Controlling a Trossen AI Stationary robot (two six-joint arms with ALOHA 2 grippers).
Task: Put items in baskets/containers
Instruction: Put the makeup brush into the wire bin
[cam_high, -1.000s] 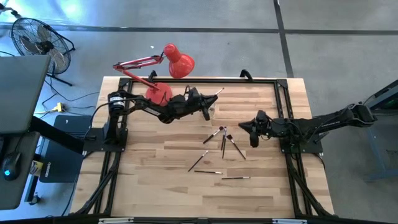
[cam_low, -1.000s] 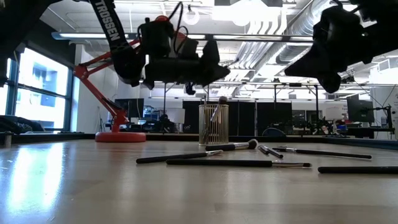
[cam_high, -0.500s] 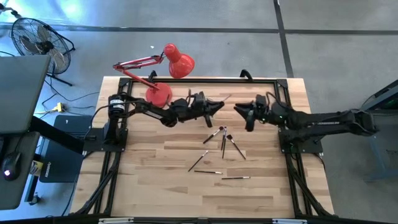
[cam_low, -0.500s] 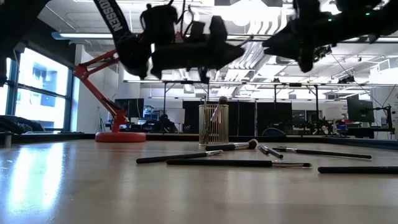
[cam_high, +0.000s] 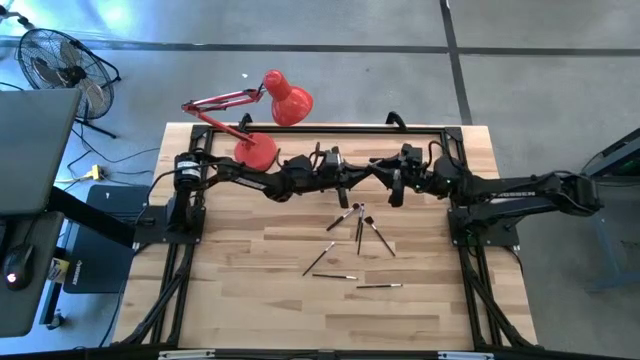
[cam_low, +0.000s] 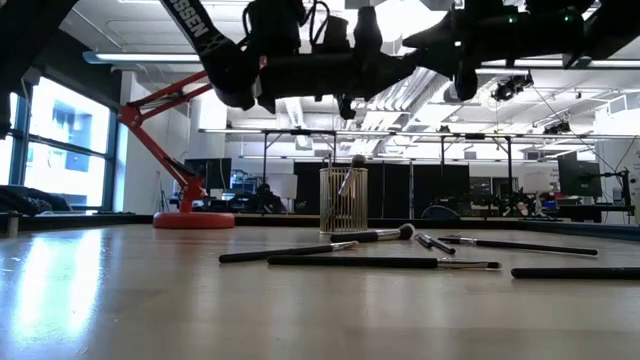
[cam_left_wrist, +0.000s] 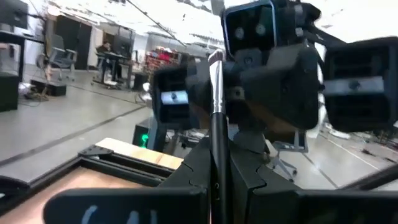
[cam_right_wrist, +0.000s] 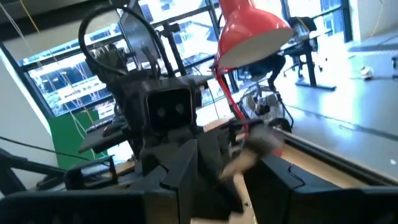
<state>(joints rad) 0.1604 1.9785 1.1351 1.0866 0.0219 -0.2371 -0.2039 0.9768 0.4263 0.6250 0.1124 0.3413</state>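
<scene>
The left gripper (cam_high: 352, 179) is clenched on a single brush (cam_left_wrist: 216, 118), held high above the glass cup (cam_low: 343, 200) with the bristles pointing out between its fingers, apparently so the right gripper (cam_high: 390, 183) can take it in mid-air. Both arms stretch level over the cup and meet nose to nose; the right gripper's fingers stand parted around the brush's far end, not yet closed on it. The loose brushes (cam_high: 360, 228) lie scattered just nearside of the cup, beside the red lamp (cam_high: 268, 115).
</scene>
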